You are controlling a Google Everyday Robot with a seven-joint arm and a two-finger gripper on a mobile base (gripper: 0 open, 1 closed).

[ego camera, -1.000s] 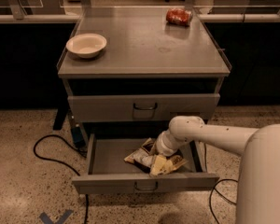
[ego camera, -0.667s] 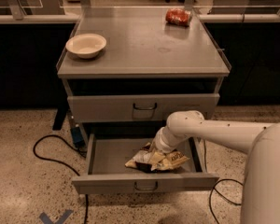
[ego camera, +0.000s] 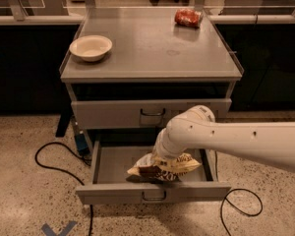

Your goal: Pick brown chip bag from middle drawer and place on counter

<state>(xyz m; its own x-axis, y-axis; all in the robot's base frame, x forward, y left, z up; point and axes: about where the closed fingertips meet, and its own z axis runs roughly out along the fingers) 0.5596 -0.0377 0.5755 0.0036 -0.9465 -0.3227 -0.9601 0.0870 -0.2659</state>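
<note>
The brown chip bag (ego camera: pixel 164 165), crinkled dark brown and cream foil, hangs just above the floor of the open middle drawer (ego camera: pixel 114 164), at its centre-right. My gripper (ego camera: pixel 162 156) reaches down into the drawer from the right on the white arm and is shut on the top of the bag; the wrist hides most of the fingers. The bag casts a shadow on the drawer floor beneath it. The counter (ego camera: pixel 152 50) is the flat grey cabinet top above, with low clear rims along its sides.
A cream bowl (ego camera: pixel 90 47) stands on the counter's left side, and a red-orange packet (ego camera: pixel 188 17) lies at its back right. A taller-fronted drawer (ego camera: pixel 113 113) is closed above the open one. Black cables (ego camera: pixel 49 157) lie on the floor at left and right.
The gripper has closed in on the bag and raised it. The bag has shifted slightly left and up from where it lay on the drawer floor.
</note>
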